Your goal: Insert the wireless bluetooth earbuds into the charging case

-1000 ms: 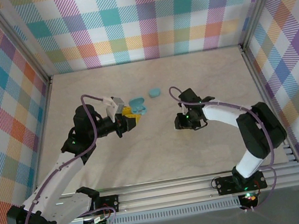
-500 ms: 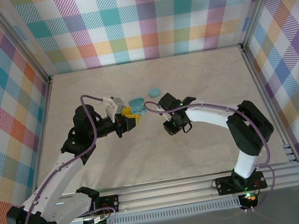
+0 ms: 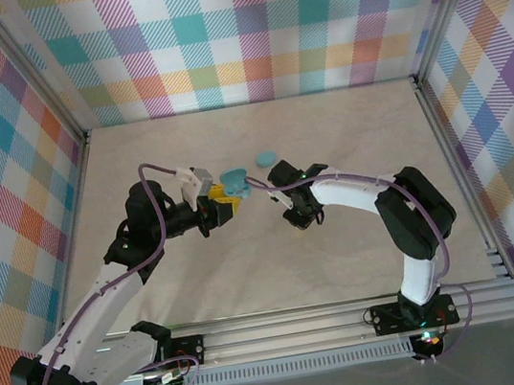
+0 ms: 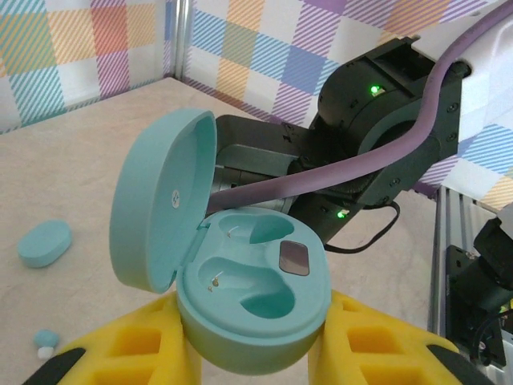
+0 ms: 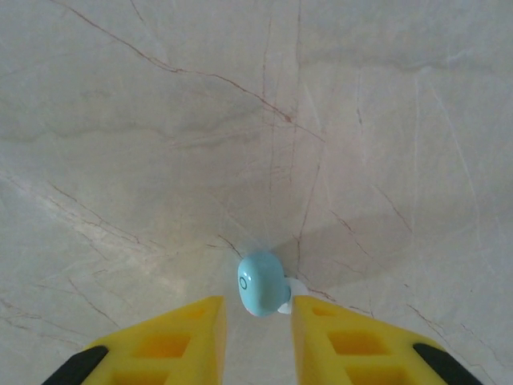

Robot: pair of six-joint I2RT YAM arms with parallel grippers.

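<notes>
Jaws of the left gripper (image 4: 252, 337) are clamping the base of the open teal charging case (image 4: 252, 297) from both sides, its yellow fingers (image 4: 120, 353) pressing the shell and holding it above the table (image 5: 160, 120). The lid (image 4: 160, 208) is standing up on the left, and the 2 sockets inside are showing bare.

Jaws of the right gripper (image 5: 258, 309) are sitting narrow just short of 1 light teal earbud (image 5: 261, 285) at their tips. It is lying on the table just beyond the open tips, not yet gripped.

From above, the right gripper (image 3: 301, 217) is hovering just beside the left gripper (image 3: 223, 202) and the case. The right arm (image 4: 377, 136) is looming right behind the case. A closed case (image 4: 44, 243) is lying on the table to the left, with a loose earbud (image 4: 46, 340) nearer the camera.
</notes>
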